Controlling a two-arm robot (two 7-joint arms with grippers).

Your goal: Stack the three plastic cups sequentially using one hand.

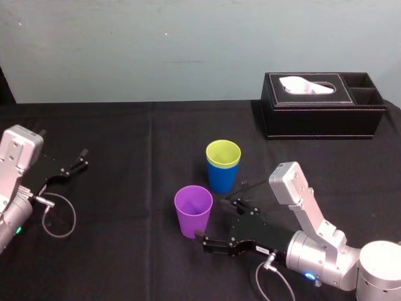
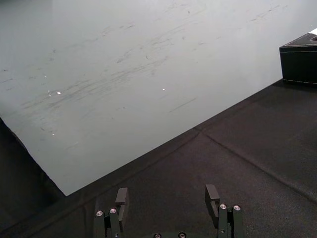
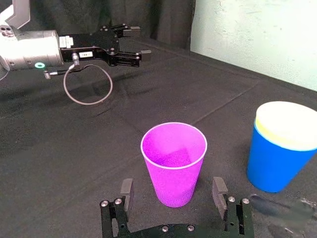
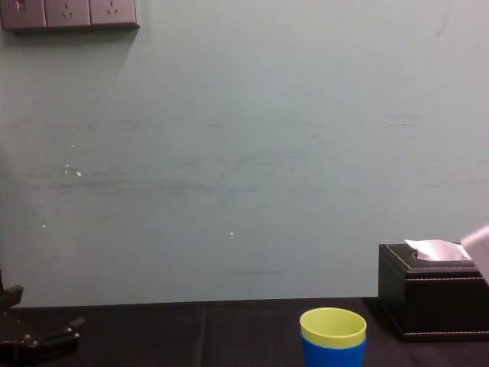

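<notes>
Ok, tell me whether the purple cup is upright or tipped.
Upright: the purple cup stands on its narrow base with its open mouth facing up.

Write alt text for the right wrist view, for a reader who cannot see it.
An upright purple cup stands on black cloth just ahead of the open right pincer. Nearby, a yellow-green cup sits nested in a blue cup; farther off, the left pincer hangs open above the cloth.
</notes>
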